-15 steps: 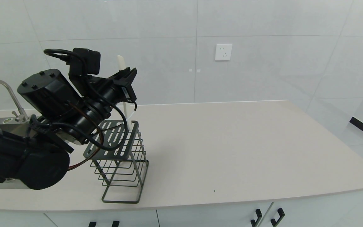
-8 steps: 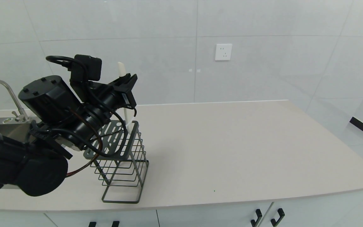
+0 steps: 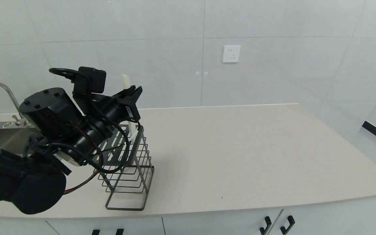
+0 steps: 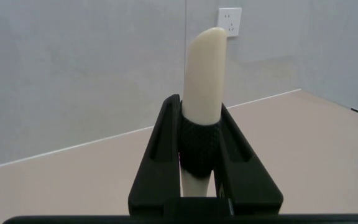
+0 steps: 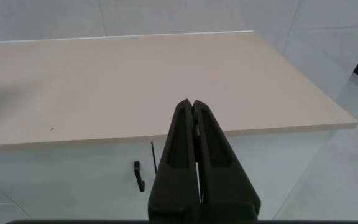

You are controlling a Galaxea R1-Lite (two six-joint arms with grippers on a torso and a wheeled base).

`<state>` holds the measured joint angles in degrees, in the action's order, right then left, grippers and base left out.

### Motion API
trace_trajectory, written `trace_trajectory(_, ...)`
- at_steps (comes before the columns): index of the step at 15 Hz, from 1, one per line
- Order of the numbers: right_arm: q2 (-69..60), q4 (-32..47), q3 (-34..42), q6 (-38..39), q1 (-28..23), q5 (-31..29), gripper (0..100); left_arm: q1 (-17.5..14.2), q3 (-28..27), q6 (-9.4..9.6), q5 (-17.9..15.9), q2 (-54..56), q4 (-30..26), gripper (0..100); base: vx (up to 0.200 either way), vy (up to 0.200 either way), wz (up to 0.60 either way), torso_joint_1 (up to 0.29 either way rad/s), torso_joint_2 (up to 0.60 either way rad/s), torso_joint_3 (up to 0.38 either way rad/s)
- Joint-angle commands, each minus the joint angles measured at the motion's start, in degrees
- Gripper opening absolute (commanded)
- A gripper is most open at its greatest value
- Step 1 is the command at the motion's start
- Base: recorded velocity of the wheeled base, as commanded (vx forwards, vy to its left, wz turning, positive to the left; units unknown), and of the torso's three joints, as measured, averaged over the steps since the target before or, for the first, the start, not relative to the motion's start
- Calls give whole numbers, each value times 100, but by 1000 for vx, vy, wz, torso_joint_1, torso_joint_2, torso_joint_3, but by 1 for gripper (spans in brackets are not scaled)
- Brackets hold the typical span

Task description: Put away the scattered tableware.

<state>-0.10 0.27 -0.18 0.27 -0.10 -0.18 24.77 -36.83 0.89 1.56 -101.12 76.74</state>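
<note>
Right end effector (image 5: 196, 155): clenched, empty, just off near edge of table (image 3: 240, 147).
Wire rack (image 3: 132, 169): near left on table.
Left end effector (image 3: 131, 91): above rack's far right corner, clamped on white utensil (image 3: 125, 80).
Utensil: upright, lower end passing through slot in rack top.
Progress (judged): insertion underway. Remaining: seat utensil fully, release.
Left arm pose: enters from near left, forearm rising toward far right, wrist over rack top.
</note>
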Motion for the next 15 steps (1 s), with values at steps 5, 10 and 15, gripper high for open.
trace_trajectory(5,10,0,1,0,1,1,0,10,343,-107,-7,-66,-10,0,0,0,0,0,0,0)
trace_trajectory(10,10,0,1,0,1,1,0,89,352,-115,-7,-189,-27,0,0,0,0,0,0,0)
trace_trajectory(15,10,0,1,0,1,1,0,98,431,-194,-7,-356,-19,0,0,0,0,0,0,0)
